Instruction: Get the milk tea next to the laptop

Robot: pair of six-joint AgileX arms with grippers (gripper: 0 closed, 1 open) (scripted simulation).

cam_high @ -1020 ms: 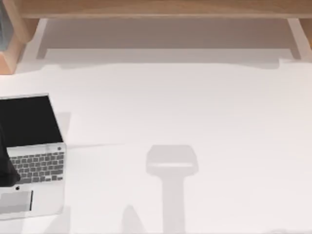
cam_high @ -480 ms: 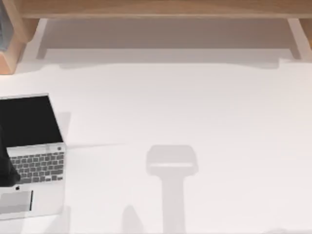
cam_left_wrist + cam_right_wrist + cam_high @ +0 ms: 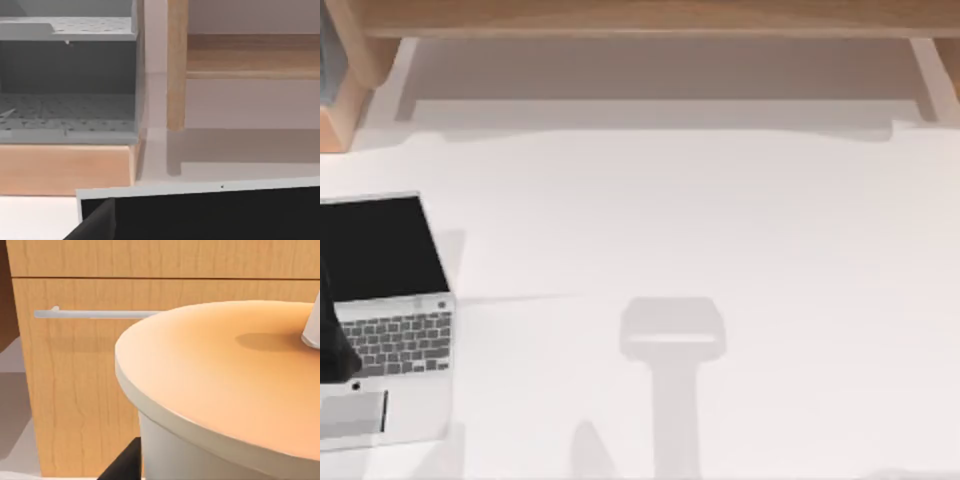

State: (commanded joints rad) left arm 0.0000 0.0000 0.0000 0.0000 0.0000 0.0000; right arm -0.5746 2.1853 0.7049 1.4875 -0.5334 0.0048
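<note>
The silver-grey laptop (image 3: 395, 330) lies open at the table's left edge, its black screen toward the back. My left gripper (image 3: 332, 345) is a dark shape at the picture's left border, overlapping the laptop's keyboard side. In the left wrist view the screen's top rim (image 3: 200, 187) runs just ahead of that gripper (image 3: 97, 225). The milk tea (image 3: 225, 385) looms very close in the right wrist view, with its orange-tan lid and the white straw stub (image 3: 312, 332). A dark part of my right gripper (image 3: 122, 462) sits against the cup's white side.
A wooden shelf unit (image 3: 650, 20) runs along the table's back. A grey perforated rack (image 3: 67, 75) on a wooden base stands at the back left. Behind the cup is a wooden drawer front with a metal handle bar (image 3: 95, 314). White tabletop (image 3: 740, 230) stretches right of the laptop.
The dark shape of my left arm at the left border shifts very slightly. The laptop and the rest of the table look the same.
</note>
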